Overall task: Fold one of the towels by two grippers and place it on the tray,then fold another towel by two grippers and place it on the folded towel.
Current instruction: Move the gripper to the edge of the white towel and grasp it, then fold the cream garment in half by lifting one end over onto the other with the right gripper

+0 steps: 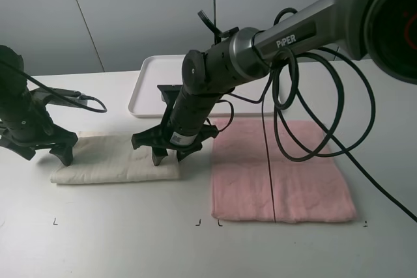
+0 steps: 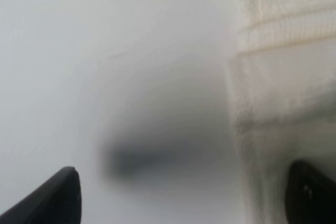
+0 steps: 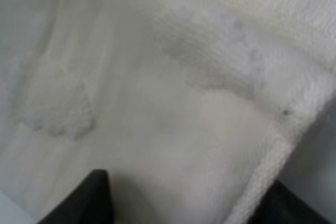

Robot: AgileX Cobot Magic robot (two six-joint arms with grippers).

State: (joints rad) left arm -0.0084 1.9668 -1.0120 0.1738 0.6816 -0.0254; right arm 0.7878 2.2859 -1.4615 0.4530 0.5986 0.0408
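Early in the task, we'd say: the cream towel [image 1: 114,164] lies on the table [image 1: 117,239] as a long narrow strip that looks folded once along its length. It is not on the tray [image 1: 153,86], which sits behind it and shows no cloth on the part we can see (the right arm covers one corner). The pink towel [image 1: 280,174] lies flat and unfolded just to the right, so its fold and the stacking are all left to do. We judge the step in hand to be a second fold or a lift of the cream towel, with one claw at each end. The left gripper [image 1: 47,153] is down at the strip's left end with its jaws wide apart. In the left wrist view one finger [image 2: 307,192] is over terry and the other [image 2: 58,195] is over bare table, so nothing is held. The right gripper [image 1: 168,157] is down on the strip's right end. Its wrist view shows the tips apart with a hemmed towel corner between them, and we cannot tell whether they have caught any cloth.
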